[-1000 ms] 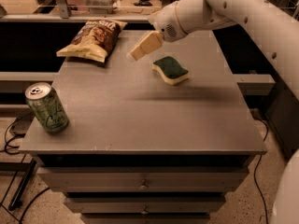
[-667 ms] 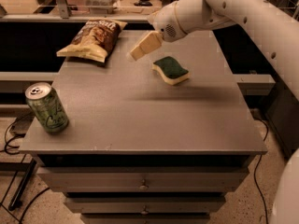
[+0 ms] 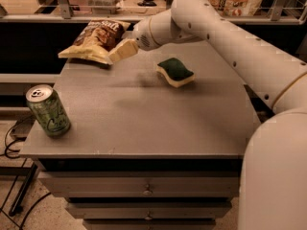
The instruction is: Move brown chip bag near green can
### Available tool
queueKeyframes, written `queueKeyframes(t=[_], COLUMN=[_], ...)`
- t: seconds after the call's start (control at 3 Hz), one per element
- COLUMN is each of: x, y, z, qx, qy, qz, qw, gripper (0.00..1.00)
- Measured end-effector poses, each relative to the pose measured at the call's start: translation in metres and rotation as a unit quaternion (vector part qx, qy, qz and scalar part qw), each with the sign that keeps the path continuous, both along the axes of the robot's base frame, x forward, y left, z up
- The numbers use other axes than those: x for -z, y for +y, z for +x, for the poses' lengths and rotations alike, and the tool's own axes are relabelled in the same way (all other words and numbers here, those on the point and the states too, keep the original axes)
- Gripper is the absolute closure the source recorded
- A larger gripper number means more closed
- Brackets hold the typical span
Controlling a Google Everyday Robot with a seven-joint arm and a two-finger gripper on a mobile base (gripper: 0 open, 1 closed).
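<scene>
Gripper (image 3: 122, 51) stands over the far left part of the table (image 3: 144, 119), at the near right edge of the bag (image 3: 93, 38). It is open, but we cannot tell whether it touches the bag; its pale tip overlaps the bag's yellow border in the view. We see nothing gripped.

We record the bag lying flat at the far left corner of the table, white lettering up, one end pointing toward the back edge.

The can (image 3: 48, 110) stands upright at the near left corner, close to the front edge, silver top and tab showing. It is well apart from the bag, with bare tabletop between them.

A sponge (image 3: 175, 72), green face up over a yellow layer, lies right of the gripper, apart from it and from the bag.

The arm (image 3: 216, 37) reaches in from the right, across the far side of the table. Below the tabletop we note drawers (image 3: 144, 191). Cables (image 3: 10, 145) lie on the floor at left.
</scene>
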State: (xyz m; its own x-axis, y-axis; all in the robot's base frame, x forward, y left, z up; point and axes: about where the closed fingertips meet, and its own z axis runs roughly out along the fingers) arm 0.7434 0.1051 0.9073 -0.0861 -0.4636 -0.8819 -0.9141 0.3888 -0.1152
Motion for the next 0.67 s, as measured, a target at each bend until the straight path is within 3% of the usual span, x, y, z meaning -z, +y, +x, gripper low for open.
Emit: queueKeyframes(t=[0.33, 0.67], x=[0.028, 0.039], y=[0.034, 0.055], z=[0.035, 0.053], qx=[0.037, 0.047], qy=[0.017, 0.025], qz=[0.017, 0.027], qw=[0.9990, 0.9982], gripper=[0.00, 0.00])
